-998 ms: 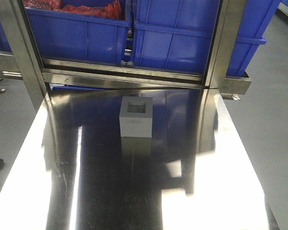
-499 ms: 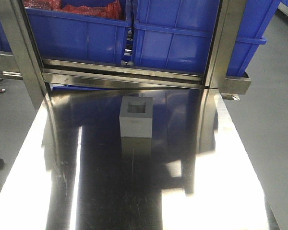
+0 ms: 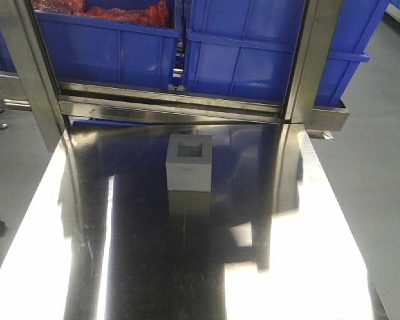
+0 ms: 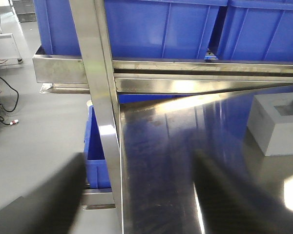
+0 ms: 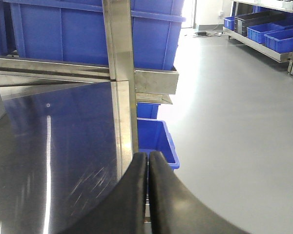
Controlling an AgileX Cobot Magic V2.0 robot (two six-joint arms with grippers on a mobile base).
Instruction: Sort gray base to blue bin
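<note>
Hovering over table (image 5: 53,146) edge, right pincer (image 5: 147,157) closed.

We see our right pincer (image 5: 147,161) as two smooth, matte black fingers (image 5: 132,195), curved and broadening away from their tips. Our left pincer (image 4: 139,161) shows two dark, blurred, tapering fingers (image 4: 224,195).

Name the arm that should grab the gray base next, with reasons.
Left, likely. The left gripper is open and its camera sees the gray base clearly; the right gripper is shut and catches only a sliver of it.
</note>
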